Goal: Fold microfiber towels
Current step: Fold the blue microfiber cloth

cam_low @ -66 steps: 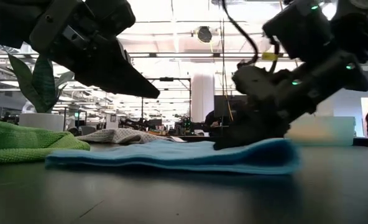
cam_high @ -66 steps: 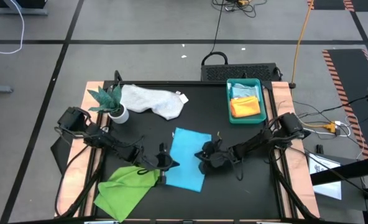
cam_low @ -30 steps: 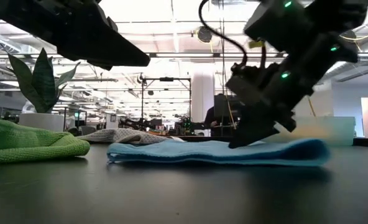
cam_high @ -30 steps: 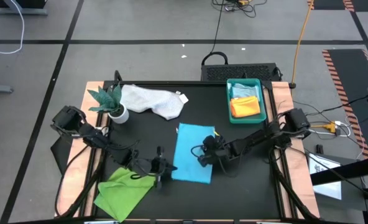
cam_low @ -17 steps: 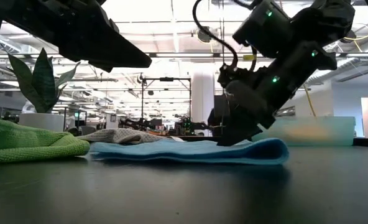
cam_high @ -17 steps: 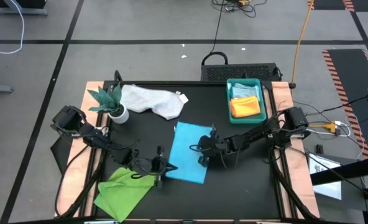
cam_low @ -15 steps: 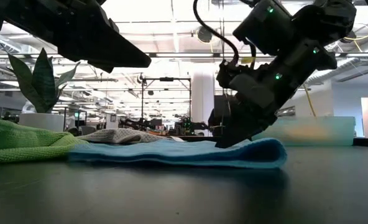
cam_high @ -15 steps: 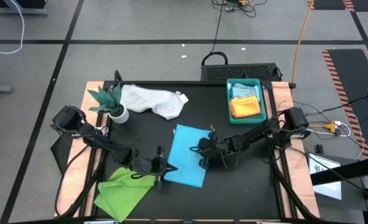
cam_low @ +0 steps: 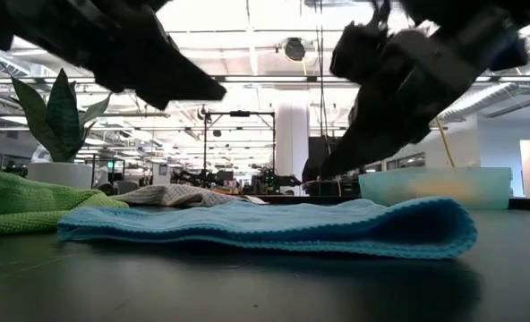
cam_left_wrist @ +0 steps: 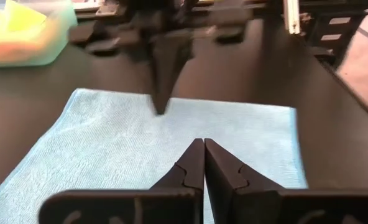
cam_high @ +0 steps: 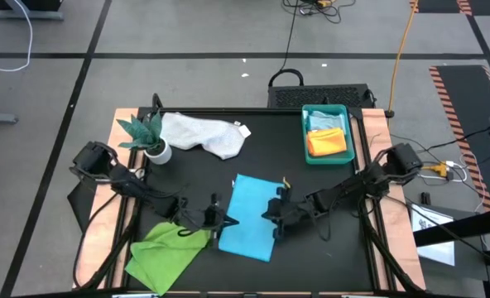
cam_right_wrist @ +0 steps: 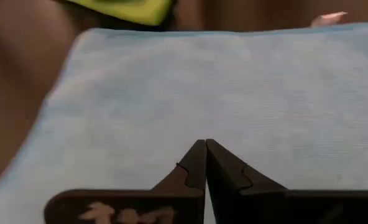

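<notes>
The bright turquoise-blue towel (cam_high: 249,219) lies folded flat on the black table, near the middle of the near side; it also shows in the low view (cam_low: 274,228). My left gripper (cam_high: 227,222) is shut and hovers over the towel's left edge (cam_left_wrist: 204,142). My right gripper (cam_high: 271,217) is shut and stands just above the towel's right edge (cam_low: 323,170), its tip pointing down at the cloth (cam_right_wrist: 204,143). The lime green towel (cam_high: 169,247) lies crumpled at the near left. The white-grey towel (cam_high: 204,134) lies crumpled at the far left.
A teal tray (cam_high: 305,132) at the far right holds the folded pale blue towel (cam_high: 326,120) and the orange towel (cam_high: 328,143). A small plant in a white pot (cam_high: 151,141) stands at the far left, beside the white-grey towel.
My right gripper, its shut tip on the turquoise towel, has dragged it toward the table's near edge, turning it a little, and has then lifted off it. The towel stays folded and flat. My left gripper has moved slightly toward the towel's left edge.
</notes>
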Robot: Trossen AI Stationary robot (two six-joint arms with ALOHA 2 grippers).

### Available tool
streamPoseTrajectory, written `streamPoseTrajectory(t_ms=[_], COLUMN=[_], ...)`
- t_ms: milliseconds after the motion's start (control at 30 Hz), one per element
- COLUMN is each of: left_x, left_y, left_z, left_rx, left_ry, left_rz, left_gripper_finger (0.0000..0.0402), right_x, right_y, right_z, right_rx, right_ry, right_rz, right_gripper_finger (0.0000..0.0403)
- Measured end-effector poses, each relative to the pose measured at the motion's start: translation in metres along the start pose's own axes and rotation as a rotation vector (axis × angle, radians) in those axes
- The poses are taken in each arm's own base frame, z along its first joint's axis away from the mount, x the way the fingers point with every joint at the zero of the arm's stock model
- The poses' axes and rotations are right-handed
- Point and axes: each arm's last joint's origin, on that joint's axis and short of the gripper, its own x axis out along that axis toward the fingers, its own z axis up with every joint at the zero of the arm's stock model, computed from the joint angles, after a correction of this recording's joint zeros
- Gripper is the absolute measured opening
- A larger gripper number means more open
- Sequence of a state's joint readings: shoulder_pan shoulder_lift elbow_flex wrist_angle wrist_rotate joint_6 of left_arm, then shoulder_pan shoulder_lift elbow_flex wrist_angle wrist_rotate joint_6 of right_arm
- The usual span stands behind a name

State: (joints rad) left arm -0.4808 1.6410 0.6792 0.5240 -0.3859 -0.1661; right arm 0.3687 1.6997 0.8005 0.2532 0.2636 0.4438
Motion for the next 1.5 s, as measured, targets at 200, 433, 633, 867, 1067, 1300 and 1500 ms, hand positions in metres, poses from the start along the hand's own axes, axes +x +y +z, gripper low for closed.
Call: streamPoseTrajectory(t_ms=[200, 433, 633, 867, 1067, 1300, 1500], left_x=[0.023, 0.039, 0.042, 0.040, 0.047, 0.062, 0.068], left_y=[0.013, 0.033, 0.043, 0.030, 0.024, 0.033, 0.044], left_z=[-0.012, -0.031, -0.041, -0.022, -0.015, -0.033, -0.043], left_rx=[-0.032, -0.073, -0.105, -0.090, -0.060, -0.057, -0.086], left_ry=[-0.011, 0.078, 0.163, 0.010, -0.016, 0.050, 0.105], left_rz=[-0.023, 0.000, 0.044, -0.030, -0.105, -0.072, -0.043], left_gripper_finger=[0.0004, 0.0007, 0.0013, 0.0003, 0.0010, 0.0010, 0.0004], right_x=[-0.002, -0.002, -0.008, -0.012, -0.013, -0.013, -0.010], right_y=[0.016, 0.024, 0.026, 0.021, 0.027, 0.027, 0.026], right_z=[-0.012, -0.044, -0.060, -0.068, -0.062, -0.061, -0.066], right_rx=[0.019, -0.035, -0.047, -0.033, -0.038, -0.040, -0.068], right_ry=[0.006, 0.084, 0.057, -0.010, -0.053, -0.062, -0.049], right_rz=[0.028, 0.045, 0.090, 0.137, 0.246, 0.235, 0.208], right_gripper_finger=[0.0000, 0.0000, 0.0000, 0.0000, 0.0000, 0.0000, 0.0000])
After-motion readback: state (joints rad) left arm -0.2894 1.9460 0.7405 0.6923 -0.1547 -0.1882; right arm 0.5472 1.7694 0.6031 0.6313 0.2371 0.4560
